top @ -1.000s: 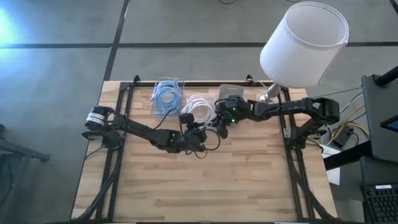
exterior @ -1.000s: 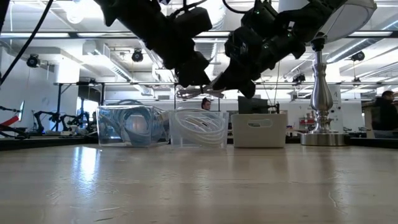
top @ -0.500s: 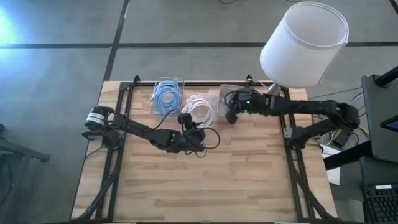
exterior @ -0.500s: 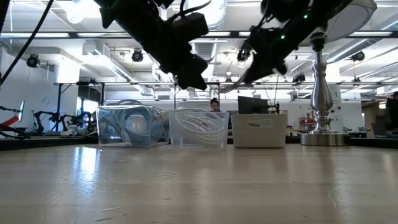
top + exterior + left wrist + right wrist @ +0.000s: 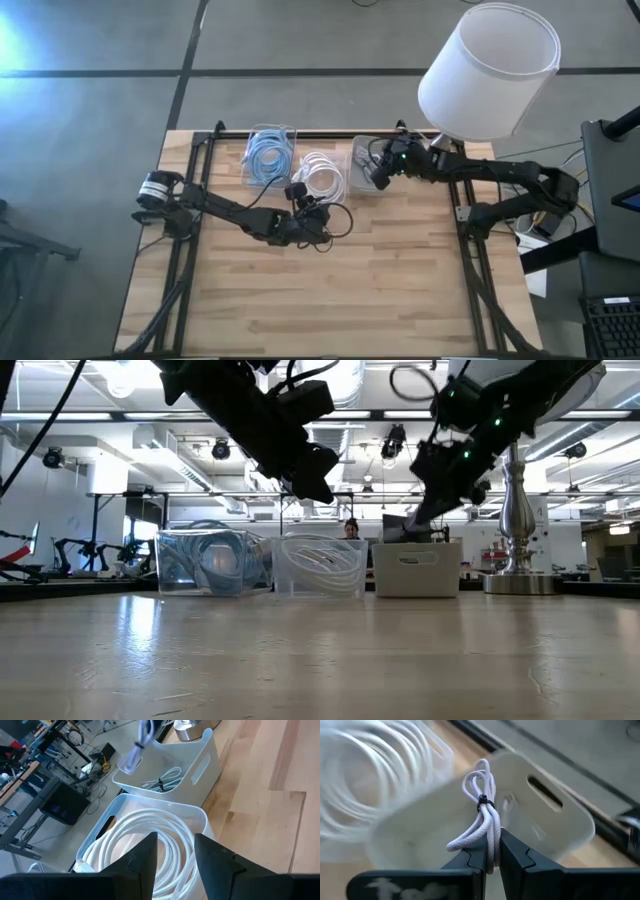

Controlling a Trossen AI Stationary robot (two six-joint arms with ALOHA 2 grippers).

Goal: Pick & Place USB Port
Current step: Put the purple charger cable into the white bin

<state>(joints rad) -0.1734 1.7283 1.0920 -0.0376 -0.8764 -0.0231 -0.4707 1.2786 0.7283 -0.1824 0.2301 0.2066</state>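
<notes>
on the left, your left gripper (image 5: 318,222) hangs above the table (image 5: 300,300) in front of the bin of white cable (image 5: 321,175). its fingers (image 5: 145,865) stand apart with nothing between them, so let this arm wait there.

in the middle, that white-cable bin sits between the bin of blue cable (image 5: 268,158) and the grey bin (image 5: 364,160), so your target is narrow.

further right, the right gripper (image 5: 379,172) is over the grey bin and it is clamped on the bundled usb cable (image 5: 485,822), which hangs in the air and is not yet inside. bring the bundle lower, until it is well under the rim, and only then open the fingers. keep it to the middle of the bin, away from the wall with the handle slot.

in the top view the arm covers much of the grey bin, and the low view shows only its outside wall (image 5: 417,569). the left wrist view shows some cable (image 5: 162,779) already lying inside, but i cannot tell how full the bin is. the lamp (image 5: 487,70) also hides the table corner.
</notes>
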